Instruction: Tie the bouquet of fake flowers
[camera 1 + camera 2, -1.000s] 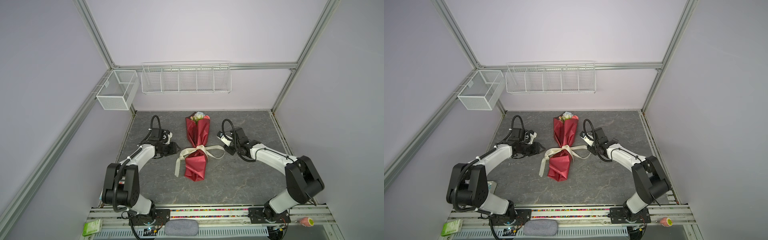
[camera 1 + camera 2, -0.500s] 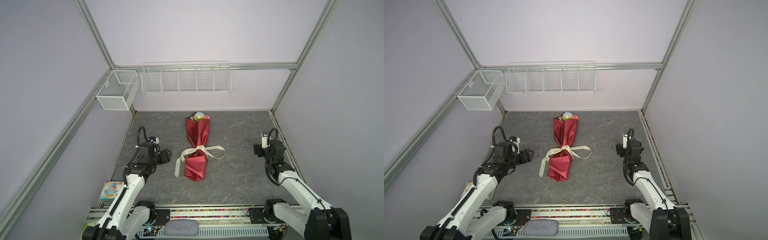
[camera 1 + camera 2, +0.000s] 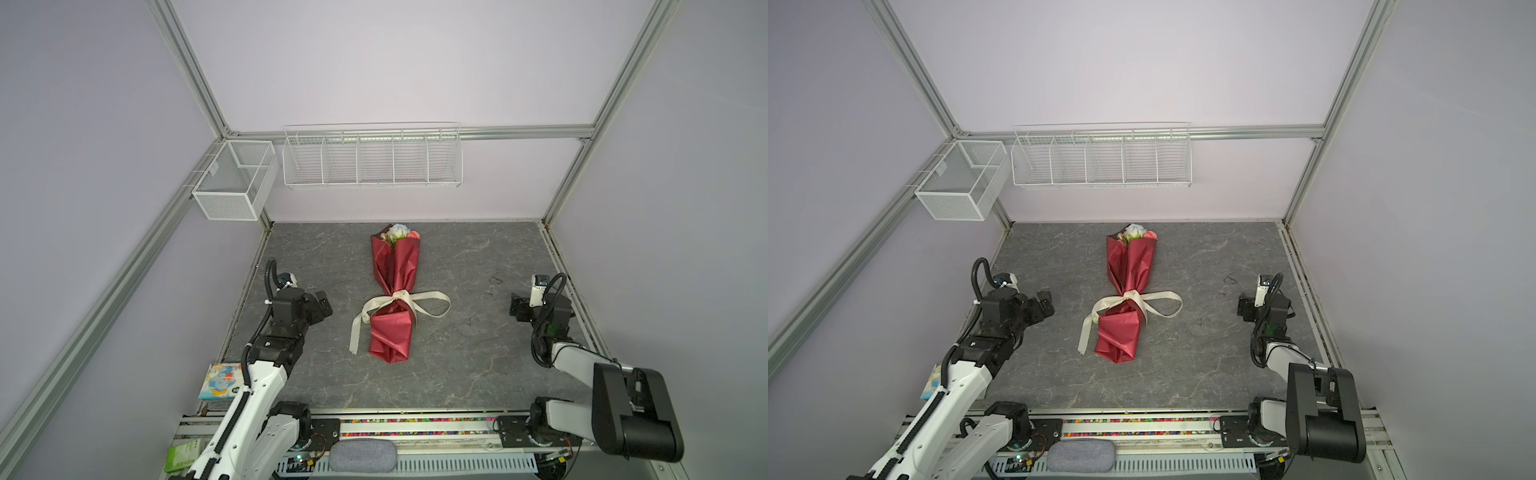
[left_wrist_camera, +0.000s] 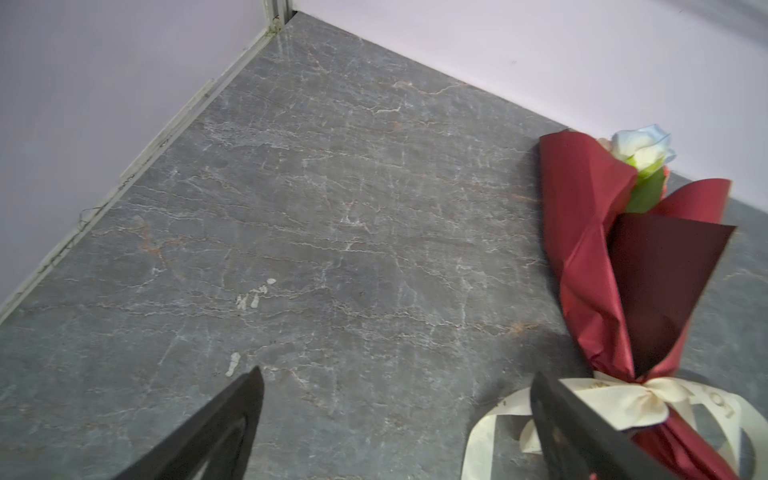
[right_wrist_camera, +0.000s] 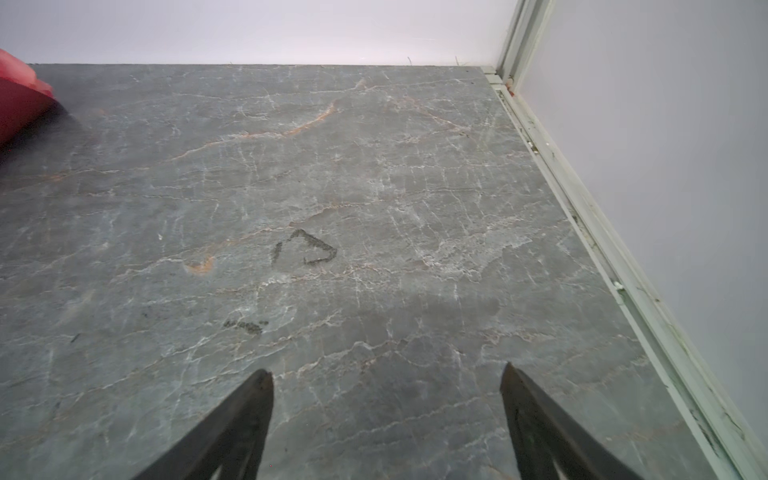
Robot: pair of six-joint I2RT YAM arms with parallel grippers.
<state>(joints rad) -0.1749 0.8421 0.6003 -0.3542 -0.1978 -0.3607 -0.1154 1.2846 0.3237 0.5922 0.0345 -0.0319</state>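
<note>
Both arms have drawn back from the bouquet of fake flowers (image 3: 397, 266) since a second ago, when their grippers sat right at the ribbon (image 3: 436, 296). The bundle itself has not shifted. The left gripper (image 3: 323, 306) now hovers well apart on the bouquet's left, its dark tapered fingers (image 4: 232, 419) spread wide with nothing between them. The right gripper (image 3: 517, 309) is near the right edge of the table (image 3: 478, 257) and, in its wrist view, is likewise gaping and empty.

The bouquet lies lengthwise mid-table on the grey, white-veined stone-look surface, blooms toward the back wall. Its glossy crimson paper is creased, flaring into a cone at the top and pinched at the waist by the cream satin ribbon. The ribbon is knotted there, with one loop on the right and a flat tail trailing left. A white-blue rose (image 4: 642, 145) peeks out.
</note>
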